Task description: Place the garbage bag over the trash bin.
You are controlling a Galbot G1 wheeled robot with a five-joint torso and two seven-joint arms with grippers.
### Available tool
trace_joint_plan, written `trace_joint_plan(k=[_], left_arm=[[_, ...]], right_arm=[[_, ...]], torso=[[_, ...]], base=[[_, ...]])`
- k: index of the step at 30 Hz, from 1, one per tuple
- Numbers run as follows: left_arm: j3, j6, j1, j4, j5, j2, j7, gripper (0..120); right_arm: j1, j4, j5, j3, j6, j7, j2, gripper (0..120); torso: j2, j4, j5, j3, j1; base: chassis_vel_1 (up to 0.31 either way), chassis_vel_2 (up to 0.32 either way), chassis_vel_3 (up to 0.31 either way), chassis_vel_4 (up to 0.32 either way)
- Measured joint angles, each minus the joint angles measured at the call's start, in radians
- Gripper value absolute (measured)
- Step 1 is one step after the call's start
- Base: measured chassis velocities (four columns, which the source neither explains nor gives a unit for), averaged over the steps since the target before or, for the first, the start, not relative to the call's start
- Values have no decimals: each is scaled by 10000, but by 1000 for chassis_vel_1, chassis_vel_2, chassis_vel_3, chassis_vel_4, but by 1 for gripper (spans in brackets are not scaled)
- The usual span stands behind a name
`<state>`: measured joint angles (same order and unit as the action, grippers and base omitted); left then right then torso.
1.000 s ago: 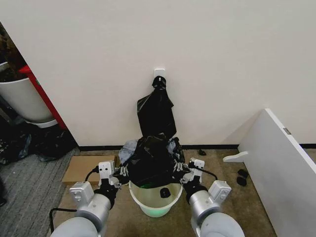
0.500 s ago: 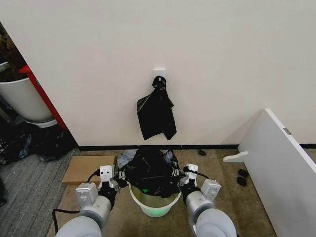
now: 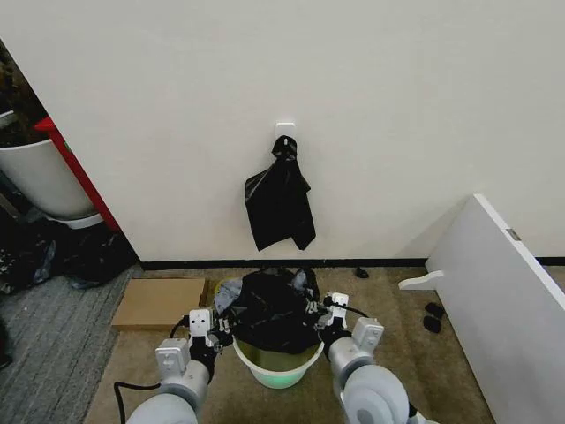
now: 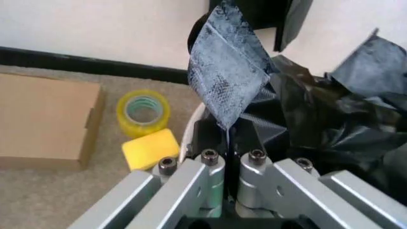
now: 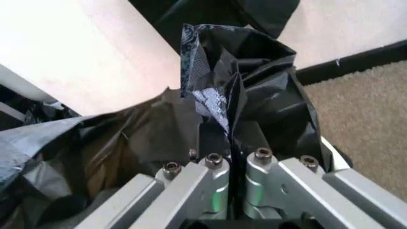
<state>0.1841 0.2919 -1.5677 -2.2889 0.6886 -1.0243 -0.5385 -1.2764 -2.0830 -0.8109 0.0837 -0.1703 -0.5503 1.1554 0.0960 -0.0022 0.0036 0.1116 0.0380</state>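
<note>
You're facing a pale wall over tan carpet. Low in the frame, your left gripper (image 3: 218,332) and right gripper (image 3: 320,320) each pinch an edge of the garbage bag (image 3: 274,309), which is draped across the trash bin (image 3: 275,367) at bottom centre.

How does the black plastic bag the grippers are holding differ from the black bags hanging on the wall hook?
The glossy black garbage bag is spread wide over the round white trash bin; the bunch of black bags hangs narrow from a white hook. The garbage bag is pinched by the left gripper and right gripper; the bunch hangs untouched. Both are crinkly black plastic.
</note>
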Motion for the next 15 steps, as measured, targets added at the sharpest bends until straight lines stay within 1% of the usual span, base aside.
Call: trace_joint_plan(k=[2,5,9,10,11,12,14,15], left_arm=[[-20,-26,2,30,1,-28,38,0],[-320,-84,-18,230,42,-233,275,0],[-558,-84,-58,312,24,-312,371,0],[-920,-252,-136,400,-160,-410,535,0],[-1013,-346,-174,402,-281,-416,599,0],[-1095,-483,-304,355,-565,-348,645,0],[-1120,-668,-597,172,-1396,-72,623,0],[-1120,-668,-597,172,-1396,-72,623,0]], right_arm=[[17,40,41,11,31,34,6,0],[63,258,375,0,238,157,-31,0],[0,260,543,-53,342,160,-90,0],[-192,-115,610,-152,389,34,-314,0],[-276,-282,573,-194,376,-64,-416,0],[-503,-816,346,-276,223,-325,-706,0],[-937,-1799,-98,-441,-163,-861,-1312,0],[-937,-1799,-98,-441,-163,-861,-1312,0]], torso=[[0,0,1,0,0],[0,0,1,0,0],[0,0,0,0,0],[0,-1,0,0,0],[0,0,0,-1,-1],[0,-1,4,1,0],[1,-2,-1,-2,-1],[1,-2,-1,-2,-1]], base=[[0,0,0,0],[0,0,0,0],[0,0,0,0],[0,0,0,0],[0,0,0,0],[0,0,0,0],[0,0,0,0],[0,0,0,0]])
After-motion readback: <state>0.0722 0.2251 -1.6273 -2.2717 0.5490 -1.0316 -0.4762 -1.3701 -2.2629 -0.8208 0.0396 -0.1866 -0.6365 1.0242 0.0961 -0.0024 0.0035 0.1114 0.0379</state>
